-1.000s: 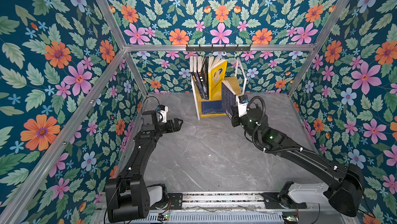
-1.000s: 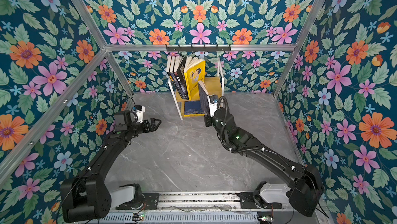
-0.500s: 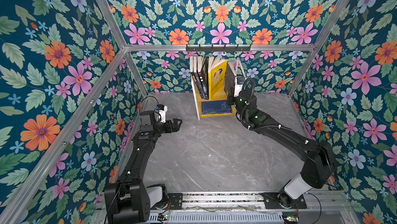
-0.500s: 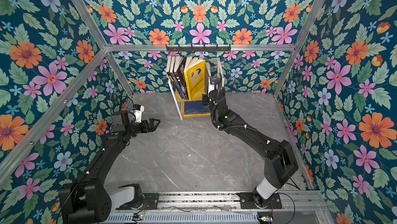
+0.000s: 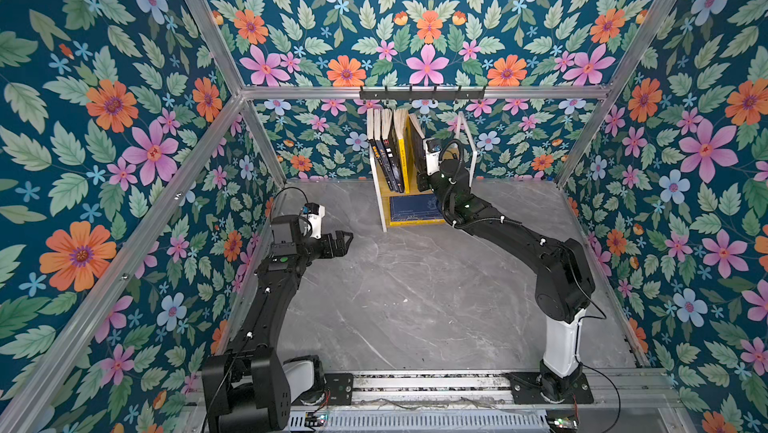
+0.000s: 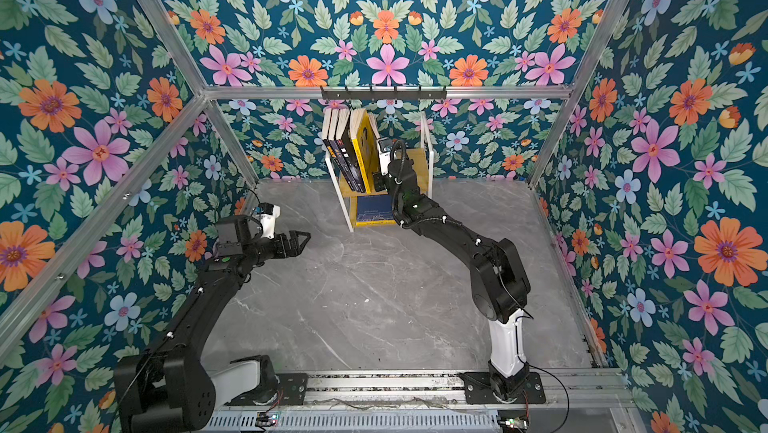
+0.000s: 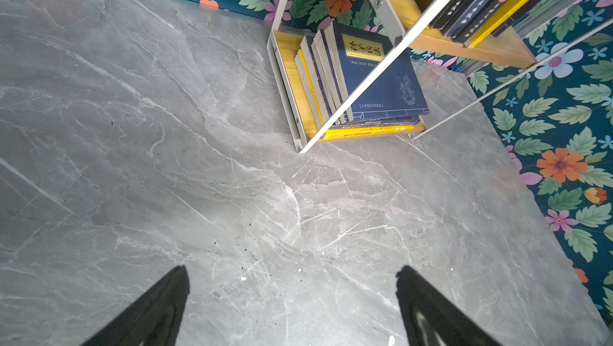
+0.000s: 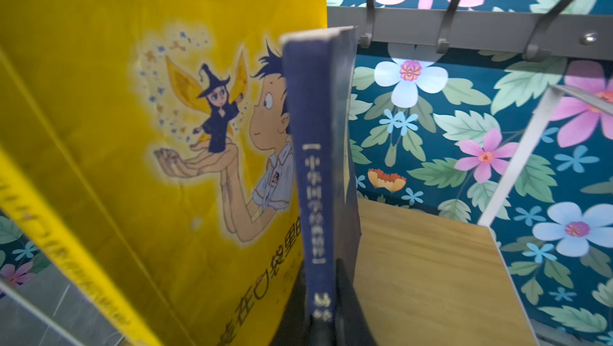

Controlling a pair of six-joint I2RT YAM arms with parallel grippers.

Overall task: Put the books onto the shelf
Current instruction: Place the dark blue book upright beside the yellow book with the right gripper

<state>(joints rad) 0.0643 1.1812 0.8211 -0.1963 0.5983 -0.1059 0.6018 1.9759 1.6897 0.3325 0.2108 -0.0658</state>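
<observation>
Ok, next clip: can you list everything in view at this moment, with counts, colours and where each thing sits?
shelf: one, light wood boards in a white frame, against the back wall
standing books: about four, dark plus one yellow, upper board, left end
navy book: one, upright beside the yellow one, over the upper board
stacked books: several, exact count unclear, navy on top, yellow at the bottom, lying flat on the lower board
hook rail: one, black, on the bar above the shelf
table: one, grey marble
walls: teal floral, three sides
left arm: black, jaws open, above bare table
right arm: black and white, jaws shut on the navy book
</observation>
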